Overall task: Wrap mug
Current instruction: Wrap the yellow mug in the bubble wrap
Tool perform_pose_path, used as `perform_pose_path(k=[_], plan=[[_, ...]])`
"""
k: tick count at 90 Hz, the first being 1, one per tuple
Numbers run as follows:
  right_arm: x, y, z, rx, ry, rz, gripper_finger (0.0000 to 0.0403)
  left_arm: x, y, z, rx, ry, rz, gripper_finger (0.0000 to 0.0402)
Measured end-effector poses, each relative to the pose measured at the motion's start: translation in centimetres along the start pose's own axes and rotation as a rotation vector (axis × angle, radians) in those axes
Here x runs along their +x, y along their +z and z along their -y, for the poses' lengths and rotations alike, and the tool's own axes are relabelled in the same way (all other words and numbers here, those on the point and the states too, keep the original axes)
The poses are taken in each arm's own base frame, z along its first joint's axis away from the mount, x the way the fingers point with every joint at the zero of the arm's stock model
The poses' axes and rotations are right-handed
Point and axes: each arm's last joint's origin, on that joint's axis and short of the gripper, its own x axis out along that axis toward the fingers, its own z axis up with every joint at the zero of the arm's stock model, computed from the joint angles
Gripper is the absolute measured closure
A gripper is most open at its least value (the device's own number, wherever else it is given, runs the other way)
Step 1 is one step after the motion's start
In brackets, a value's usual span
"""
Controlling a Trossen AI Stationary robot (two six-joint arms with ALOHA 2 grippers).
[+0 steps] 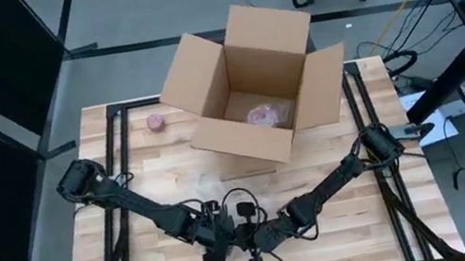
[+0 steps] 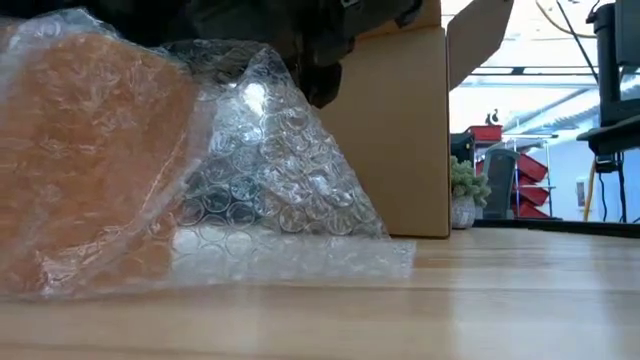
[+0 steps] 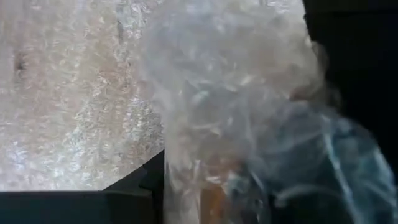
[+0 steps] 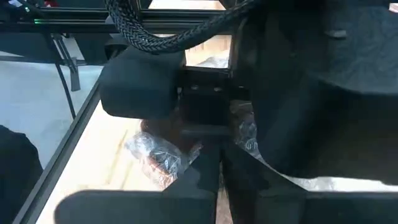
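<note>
An orange-brown mug (image 2: 90, 170) lies on the table near its front edge, bundled in clear bubble wrap (image 2: 270, 170). From the bundle the wrap rises in a tent to a dark fingertip (image 2: 322, 85); I cannot tell which arm it belongs to. A flat tail of the wrap (image 2: 330, 255) lies on the table. Both grippers meet over the bundle at the near middle: my left gripper (image 1: 216, 241) is shut on the wrap, and my right gripper (image 1: 256, 238) stands close beside it. The right wrist view shows the wrapped mug (image 4: 163, 160) under the left arm's gripper. My left gripper has bunched bubble wrap (image 3: 205, 143) between its fingers, right over the mug, of which an orange patch (image 3: 212, 200) shows through. The wrap lies in several crumpled layers. It hides the place of contact. The bundle rests on the table.
An open cardboard box (image 1: 253, 84) stands at the far middle with a wrapped pink thing (image 1: 265, 115) inside. A small pink object (image 1: 155, 122) lies left of the box. Bare wood (image 1: 373, 221) stretches to the right of the arms.
</note>
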Motion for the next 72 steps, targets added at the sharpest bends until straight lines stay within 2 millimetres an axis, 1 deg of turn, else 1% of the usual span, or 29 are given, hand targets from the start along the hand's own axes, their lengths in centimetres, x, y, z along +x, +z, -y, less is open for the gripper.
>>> perform_pose_path(k=[9, 18, 21, 53, 58, 72], plan=[[0.0, 0.0, 0.0, 0.0, 0.0, 0.0, 0.0403, 0.02, 0.02, 0.01, -0.001, -0.006, -0.001, 0.0299], [0.0, 0.04, -0.01, -0.004, 0.002, 0.003, 0.0403, 0.02, 0.03, -0.03, -0.005, -0.001, 0.001, 0.0357], [0.0, 0.05, -0.01, -0.011, 0.001, 0.003, 0.0403, 0.02, 0.02, -0.05, -0.005, 0.0, -0.001, 0.0364], [-0.02, 0.09, -0.02, -0.015, 0.005, 0.006, 0.0403, -0.02, 0.09, -0.04, 0.019, -0.011, -0.004, 0.0361], [-0.03, 0.03, -0.03, -0.018, 0.004, 0.002, 0.0402, -0.05, 0.17, 0.01, 0.021, -0.017, -0.005, 0.0341], [-0.04, 0.01, -0.05, -0.023, 0.005, 0.002, 0.0385, -0.04, 0.18, 0.07, 0.027, -0.023, -0.005, 0.0261]])
